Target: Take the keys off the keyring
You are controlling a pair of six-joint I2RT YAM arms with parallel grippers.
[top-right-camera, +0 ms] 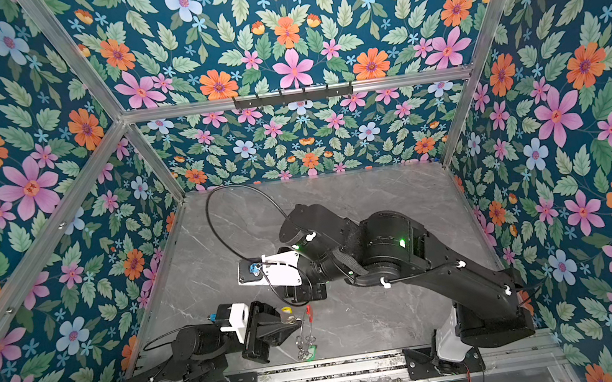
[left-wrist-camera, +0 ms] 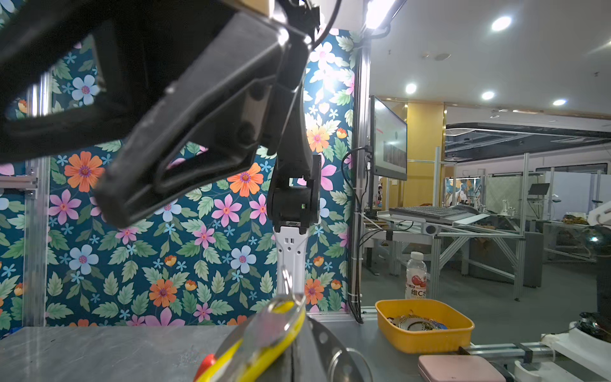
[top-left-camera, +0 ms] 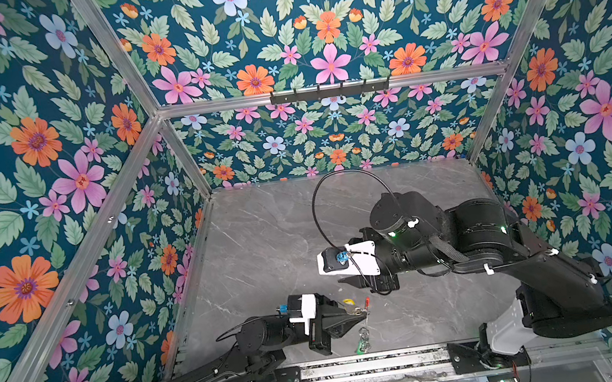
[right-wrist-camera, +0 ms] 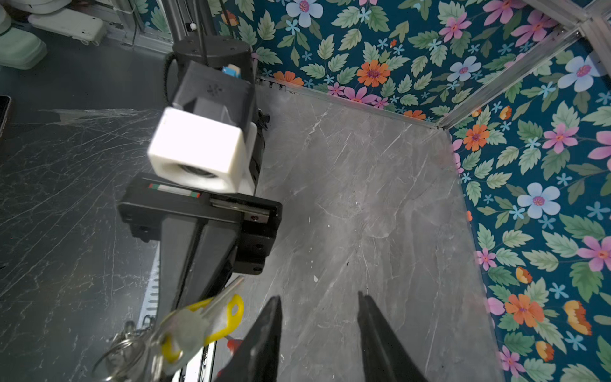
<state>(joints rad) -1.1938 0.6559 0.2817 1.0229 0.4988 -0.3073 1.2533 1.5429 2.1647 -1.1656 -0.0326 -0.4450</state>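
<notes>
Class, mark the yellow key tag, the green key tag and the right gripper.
yellow key tag (right-wrist-camera: pixel 224 330): right wrist view, its yellow rim.
green key tag (top-right-camera: pixel 310 354): in a top view, its green body.
right gripper (right-wrist-camera: pixel 319 295): right wrist view, midway between its fingertips.

Beneath the jaws, the worktop (right-wrist-camera: pixel 363 198) looks like smooth, faintly glossy stone. At the left jaws, the yellow key tag (right-wrist-camera: pixel 236 322) is glossy plastic, its split ring (right-wrist-camera: pixel 132 344) shiny metal.
</notes>
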